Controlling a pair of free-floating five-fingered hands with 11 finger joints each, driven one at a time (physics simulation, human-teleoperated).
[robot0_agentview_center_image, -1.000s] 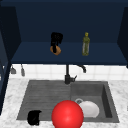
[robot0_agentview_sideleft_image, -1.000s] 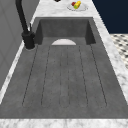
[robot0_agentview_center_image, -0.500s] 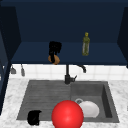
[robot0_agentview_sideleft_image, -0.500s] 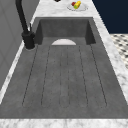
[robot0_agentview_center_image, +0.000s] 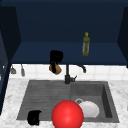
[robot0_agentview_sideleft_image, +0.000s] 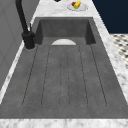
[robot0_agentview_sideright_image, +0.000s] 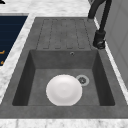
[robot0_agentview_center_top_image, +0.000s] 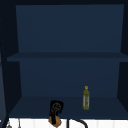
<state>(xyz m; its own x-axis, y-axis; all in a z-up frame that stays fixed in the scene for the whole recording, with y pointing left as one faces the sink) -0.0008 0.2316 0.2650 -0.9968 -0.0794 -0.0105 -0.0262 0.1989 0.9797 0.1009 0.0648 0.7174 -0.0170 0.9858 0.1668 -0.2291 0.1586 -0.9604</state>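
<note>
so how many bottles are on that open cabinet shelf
1: the bottle stands upright on the lower shelf, right of the hand holding an orange-brown object.

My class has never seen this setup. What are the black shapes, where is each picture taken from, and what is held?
The black shapes are a simulated robot's two floating hands at a kitchen sink. One camera faces the sink, two look along it from either side, and one looks at the cabinet above. The right hand holds a brown thing by the shelf, near a bottle. The left hand hovers at the sink's front left. A plate lies in the basin, and a red ball shows in front.
</note>
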